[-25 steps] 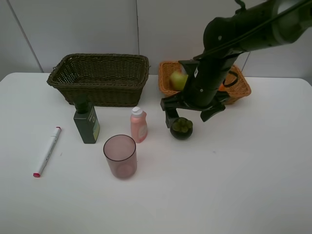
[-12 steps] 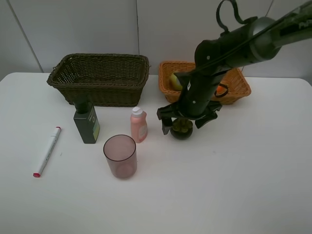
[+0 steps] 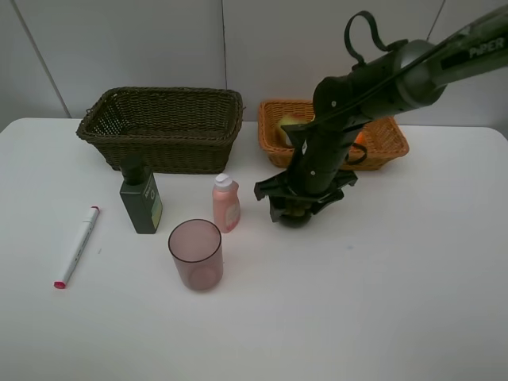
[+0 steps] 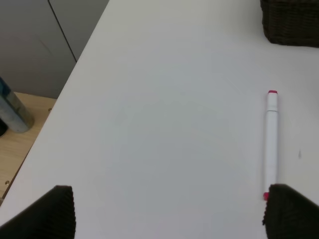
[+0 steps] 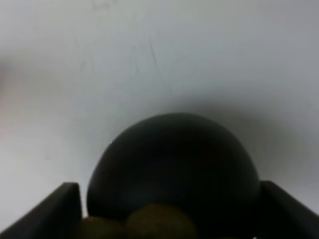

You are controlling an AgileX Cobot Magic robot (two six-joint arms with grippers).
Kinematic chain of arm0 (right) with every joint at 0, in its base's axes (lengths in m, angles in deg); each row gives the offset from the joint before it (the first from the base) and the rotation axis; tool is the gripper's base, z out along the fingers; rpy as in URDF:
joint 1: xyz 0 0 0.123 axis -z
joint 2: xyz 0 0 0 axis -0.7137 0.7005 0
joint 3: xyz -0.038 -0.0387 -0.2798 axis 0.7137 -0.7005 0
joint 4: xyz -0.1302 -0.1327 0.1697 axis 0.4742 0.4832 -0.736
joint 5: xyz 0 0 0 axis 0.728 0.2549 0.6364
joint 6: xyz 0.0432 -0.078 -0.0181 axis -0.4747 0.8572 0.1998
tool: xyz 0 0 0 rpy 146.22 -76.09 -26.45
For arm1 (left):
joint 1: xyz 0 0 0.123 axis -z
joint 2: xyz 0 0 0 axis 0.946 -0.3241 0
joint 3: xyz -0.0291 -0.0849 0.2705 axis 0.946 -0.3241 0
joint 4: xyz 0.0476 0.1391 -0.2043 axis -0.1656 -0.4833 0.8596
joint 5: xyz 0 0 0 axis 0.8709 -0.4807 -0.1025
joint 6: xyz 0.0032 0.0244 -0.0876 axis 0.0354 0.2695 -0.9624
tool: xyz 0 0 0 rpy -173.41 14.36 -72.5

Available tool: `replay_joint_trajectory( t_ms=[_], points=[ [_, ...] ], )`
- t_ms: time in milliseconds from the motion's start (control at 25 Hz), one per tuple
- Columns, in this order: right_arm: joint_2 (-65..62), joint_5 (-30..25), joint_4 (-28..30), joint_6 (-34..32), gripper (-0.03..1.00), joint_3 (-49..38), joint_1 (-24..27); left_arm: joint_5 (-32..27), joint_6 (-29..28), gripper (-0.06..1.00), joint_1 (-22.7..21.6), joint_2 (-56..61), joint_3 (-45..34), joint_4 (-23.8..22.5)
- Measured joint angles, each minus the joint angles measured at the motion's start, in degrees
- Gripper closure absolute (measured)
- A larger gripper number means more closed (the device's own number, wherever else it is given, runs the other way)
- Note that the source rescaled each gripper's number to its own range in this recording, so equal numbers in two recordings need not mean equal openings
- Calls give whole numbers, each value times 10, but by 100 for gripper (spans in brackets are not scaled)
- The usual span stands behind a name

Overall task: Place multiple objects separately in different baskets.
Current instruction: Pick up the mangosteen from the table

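Dark mangosteen (image 3: 295, 221) at frame centre. Marker (image 3: 77, 246) lying flat, left. Green bottle (image 3: 141, 202), pink bottle (image 3: 226, 204), cup (image 3: 195, 254) upright. Dark basket (image 3: 163, 147), tan basket (image 3: 389, 147) along top.

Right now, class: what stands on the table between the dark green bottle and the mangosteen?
The small pink bottle stands there, upright, as the exterior high view shows.

my right gripper (image 3: 295, 208) has come down. a second ago it hung open above the dark mangosteen (image 3: 296, 220), up by the near rim of the light orange-tan basket (image 3: 389, 143), and the whole fruit showed on the worktop (image 3: 357, 302). now it sits low over the fruit, most of which is hidden beneath it. my fingers (image 5: 65, 211) have dropped to flank it closely on both sides; whether they press it yet i cannot tell.
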Motion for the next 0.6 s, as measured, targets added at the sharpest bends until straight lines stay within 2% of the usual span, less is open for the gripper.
replay_joint_trajectory(
  t_ms=[40, 440, 600],
  points=[
    [0, 0, 0, 0, 93, 0, 0, 0, 0, -5, 0, 0, 0, 0],
    [-1, -5, -1, 0, 93, 0, 0, 0, 0, -5, 0, 0, 0, 0],
    [-18, -26, -1, 0, 93, 0, 0, 0, 0, -5, 0, 0, 0, 0]
  ],
)
